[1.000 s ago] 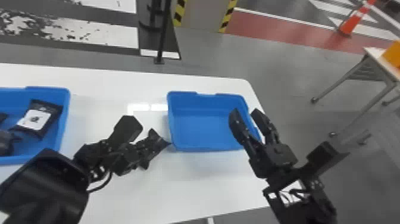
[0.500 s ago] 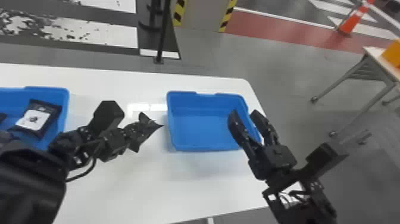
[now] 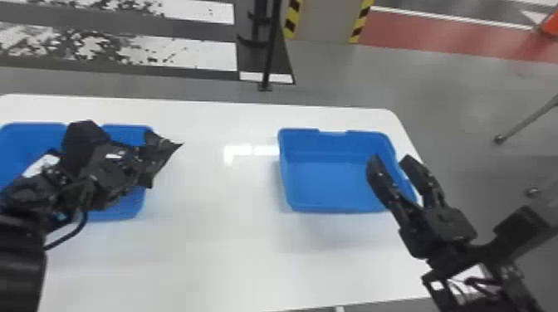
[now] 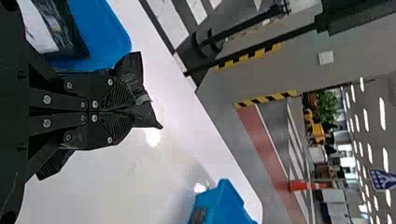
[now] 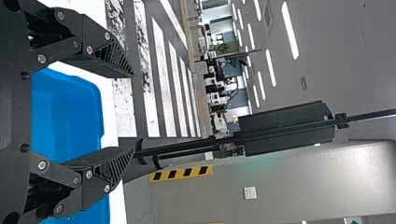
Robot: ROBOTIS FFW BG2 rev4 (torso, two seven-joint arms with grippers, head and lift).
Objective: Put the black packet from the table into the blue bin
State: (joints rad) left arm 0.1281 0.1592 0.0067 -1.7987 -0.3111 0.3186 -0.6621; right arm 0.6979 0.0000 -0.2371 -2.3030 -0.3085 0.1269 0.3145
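Head view: carry under way, apparently. Left jaws pinched tight on the black packet [image 3: 160,155] above the left-hand blue bin's [image 3: 128,208] right rim. Right jaws wide, empty, near surface's [image 3: 207,249] right edge. Next: centre left, then release.

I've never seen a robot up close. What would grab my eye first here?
Two vivid shapes: a left blue bin and a right blue bin on a white table. Next, the left end effector gripping a crumpled black packet near the left bin's inner edge.
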